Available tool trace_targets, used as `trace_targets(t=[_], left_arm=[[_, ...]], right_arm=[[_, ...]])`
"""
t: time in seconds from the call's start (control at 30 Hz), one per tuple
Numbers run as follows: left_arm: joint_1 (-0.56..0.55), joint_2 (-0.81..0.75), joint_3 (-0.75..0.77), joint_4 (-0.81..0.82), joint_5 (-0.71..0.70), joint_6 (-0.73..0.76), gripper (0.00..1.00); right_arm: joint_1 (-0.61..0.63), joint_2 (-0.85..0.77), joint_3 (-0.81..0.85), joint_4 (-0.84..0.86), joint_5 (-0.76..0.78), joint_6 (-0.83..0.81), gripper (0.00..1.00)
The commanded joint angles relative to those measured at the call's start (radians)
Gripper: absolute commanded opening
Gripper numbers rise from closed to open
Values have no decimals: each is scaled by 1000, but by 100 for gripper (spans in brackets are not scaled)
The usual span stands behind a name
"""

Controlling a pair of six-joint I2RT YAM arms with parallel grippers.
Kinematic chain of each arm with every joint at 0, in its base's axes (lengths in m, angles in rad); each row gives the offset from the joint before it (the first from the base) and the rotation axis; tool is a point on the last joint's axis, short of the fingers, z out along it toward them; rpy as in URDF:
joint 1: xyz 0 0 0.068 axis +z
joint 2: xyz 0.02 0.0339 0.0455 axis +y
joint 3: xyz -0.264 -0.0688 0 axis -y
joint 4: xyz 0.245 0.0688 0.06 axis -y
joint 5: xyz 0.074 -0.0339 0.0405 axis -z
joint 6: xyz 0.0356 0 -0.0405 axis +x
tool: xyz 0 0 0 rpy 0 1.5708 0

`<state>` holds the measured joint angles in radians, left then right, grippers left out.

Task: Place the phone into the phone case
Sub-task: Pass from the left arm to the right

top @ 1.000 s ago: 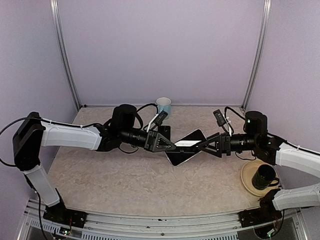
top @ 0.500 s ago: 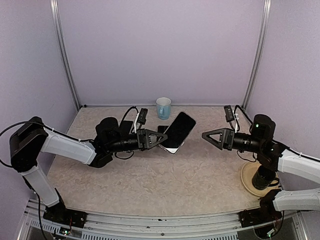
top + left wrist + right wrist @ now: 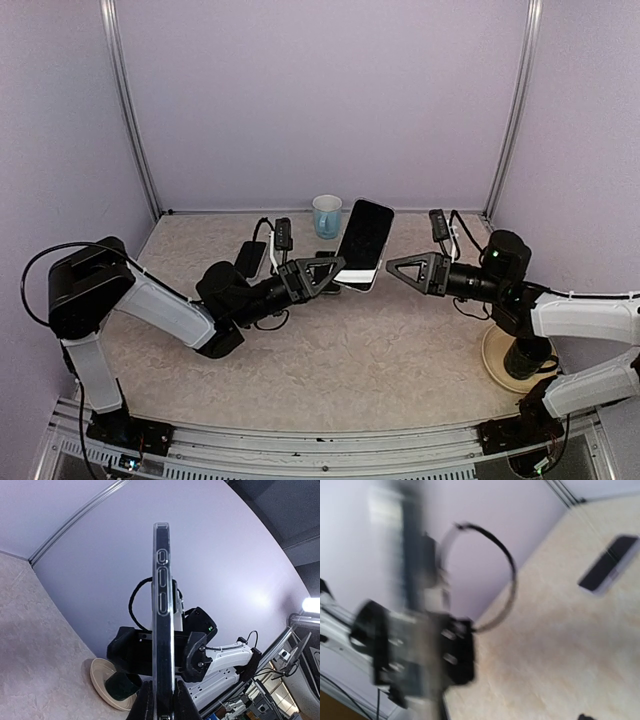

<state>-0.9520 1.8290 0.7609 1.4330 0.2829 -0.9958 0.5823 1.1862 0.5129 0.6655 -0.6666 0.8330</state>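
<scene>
Beige tabletop point(image 3: 300, 360) bore a saucer point(image 3: 495, 358) holding a dark mug point(image 3: 527, 352), with a blue cup point(image 3: 327, 214) at the back. Left gripper point(image 3: 338, 270) clamped the upright phone case point(image 3: 363, 240). The right gripper point(image 3: 392, 265) fingers stood wide open.

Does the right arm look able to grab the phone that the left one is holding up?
Probably yes. The left pincer holds the phone upright by its lower edge, and the right pincer points at it from close by, jaws apparently spread, with nothing between them.
</scene>
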Motion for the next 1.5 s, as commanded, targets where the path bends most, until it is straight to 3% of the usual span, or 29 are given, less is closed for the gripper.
trace_targets(t=[0.0, 0.53, 0.9, 1.37, 1.47], left_arm=[[-16, 43, -4, 215, -82, -27, 0], [-52, 117, 18, 299, -116, -13, 0], [-57, 149, 25, 336, -144, -8, 0], [-57, 159, 31, 357, -154, -16, 1], [-55, 163, 34, 359, -143, -23, 22]], right_arm=[[14, 12, 41, 129, -17, 16, 80], [27, 130, 112, 216, -78, 117, 68], [50, 194, 133, 244, -94, 142, 51], [63, 238, 134, 300, -111, 163, 0], [63, 239, 137, 304, -112, 166, 0]])
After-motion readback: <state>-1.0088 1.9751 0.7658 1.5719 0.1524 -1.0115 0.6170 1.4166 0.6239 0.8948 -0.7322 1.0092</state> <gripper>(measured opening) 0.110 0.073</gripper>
